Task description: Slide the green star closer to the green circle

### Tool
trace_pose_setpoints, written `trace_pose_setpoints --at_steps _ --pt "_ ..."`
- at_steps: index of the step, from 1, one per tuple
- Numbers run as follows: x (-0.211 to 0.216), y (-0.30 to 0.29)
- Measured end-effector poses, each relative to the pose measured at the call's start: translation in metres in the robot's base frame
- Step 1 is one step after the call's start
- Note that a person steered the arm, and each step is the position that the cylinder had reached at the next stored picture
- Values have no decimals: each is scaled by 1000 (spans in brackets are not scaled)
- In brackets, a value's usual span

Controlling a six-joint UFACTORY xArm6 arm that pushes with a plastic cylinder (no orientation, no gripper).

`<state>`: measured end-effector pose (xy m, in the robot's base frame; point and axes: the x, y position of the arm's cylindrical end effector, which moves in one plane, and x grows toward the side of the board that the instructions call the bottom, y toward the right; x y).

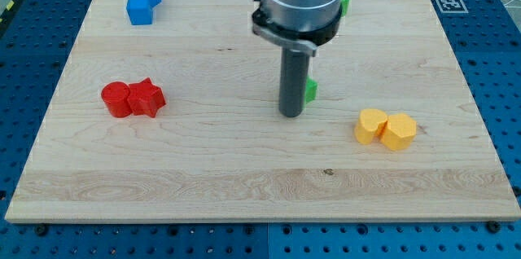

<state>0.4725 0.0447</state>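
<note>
My tip rests on the wooden board near its middle. A green block peeks out just right of the rod, mostly hidden behind it; its shape cannot be made out. A second green block shows at the view's top, right of the arm's body, also mostly hidden. The tip is touching or very near the left side of the lower green block.
Two blue blocks sit together at the top left. A red cylinder and red star touch at the left. A yellow heart and yellow hexagon touch at the right.
</note>
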Motion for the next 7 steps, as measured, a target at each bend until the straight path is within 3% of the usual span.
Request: trace_pose_setpoints --at_steps 5,7 --pt "-153 87" --pt "-99 92"
